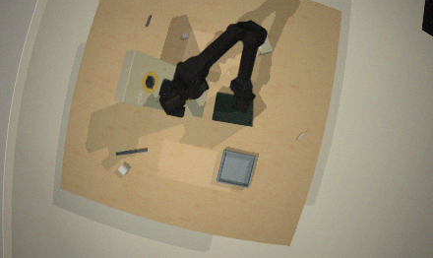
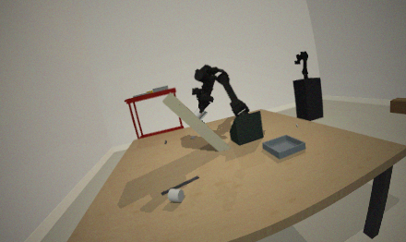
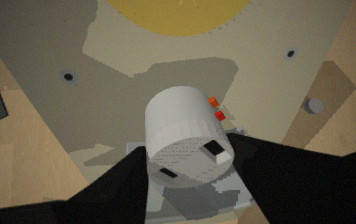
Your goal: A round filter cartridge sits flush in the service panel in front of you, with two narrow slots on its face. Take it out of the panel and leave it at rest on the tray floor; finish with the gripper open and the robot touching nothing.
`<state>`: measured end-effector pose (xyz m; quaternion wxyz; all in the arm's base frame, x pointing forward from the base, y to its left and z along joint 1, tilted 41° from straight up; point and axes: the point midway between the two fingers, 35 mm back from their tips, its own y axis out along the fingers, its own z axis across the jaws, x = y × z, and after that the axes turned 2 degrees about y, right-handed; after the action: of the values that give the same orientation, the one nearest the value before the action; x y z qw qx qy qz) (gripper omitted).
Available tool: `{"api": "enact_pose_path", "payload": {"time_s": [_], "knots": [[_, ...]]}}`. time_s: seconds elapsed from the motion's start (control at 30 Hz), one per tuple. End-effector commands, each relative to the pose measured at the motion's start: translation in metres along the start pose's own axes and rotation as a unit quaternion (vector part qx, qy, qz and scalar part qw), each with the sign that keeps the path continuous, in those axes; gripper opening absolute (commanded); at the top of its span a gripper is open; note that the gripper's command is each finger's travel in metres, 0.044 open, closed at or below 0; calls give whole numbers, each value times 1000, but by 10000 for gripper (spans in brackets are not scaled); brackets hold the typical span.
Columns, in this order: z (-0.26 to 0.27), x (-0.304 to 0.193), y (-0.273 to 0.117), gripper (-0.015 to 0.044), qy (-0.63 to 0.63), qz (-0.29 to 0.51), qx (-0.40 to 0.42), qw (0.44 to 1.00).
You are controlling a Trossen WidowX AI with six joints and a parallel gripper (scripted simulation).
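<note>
The pale grey filter cartridge (image 3: 177, 117) is out of the panel's hole, with two dark slots on its end and small orange and red tabs on its side. My gripper (image 3: 186, 147) (image 2: 202, 110) is shut on it, one black finger on each side. The arm hides it in the top view. The sloping beige service panel (image 1: 132, 71) (image 2: 196, 124) (image 3: 117, 55) has a yellow ring (image 1: 144, 83) (image 3: 180, 20) around a dark opening. A grey ledge (image 3: 155, 202) lies behind the cartridge; whether they touch is unclear. The blue-grey tray (image 1: 236, 168) (image 2: 293, 150) is empty.
The dark green base block (image 1: 223, 115) (image 2: 249, 129) stands between panel and tray. A dark bar (image 1: 132, 152) (image 2: 181, 185) and white cylinder (image 1: 123, 168) (image 2: 175, 196) lie on the table. A small grey cylinder (image 1: 185, 35) (image 3: 315, 105) is beside the panel. A red stand (image 2: 149, 95) is behind.
</note>
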<state>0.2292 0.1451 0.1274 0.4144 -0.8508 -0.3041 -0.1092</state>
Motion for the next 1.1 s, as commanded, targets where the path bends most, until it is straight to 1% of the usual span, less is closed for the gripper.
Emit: {"api": "enact_pose_path", "payload": {"time_s": [0.0,0.13,0.63,0.73,1.07], "knots": [[-1,15,-7,0,3,-5,-1,1000],[0,17,-16,0,3,-8,2,1000],[0,17,-97,0,0,-29,29,999],[6,18,-97,0,0,-27,27,999],[50,20,-91,0,2,-15,15,1000]]}}
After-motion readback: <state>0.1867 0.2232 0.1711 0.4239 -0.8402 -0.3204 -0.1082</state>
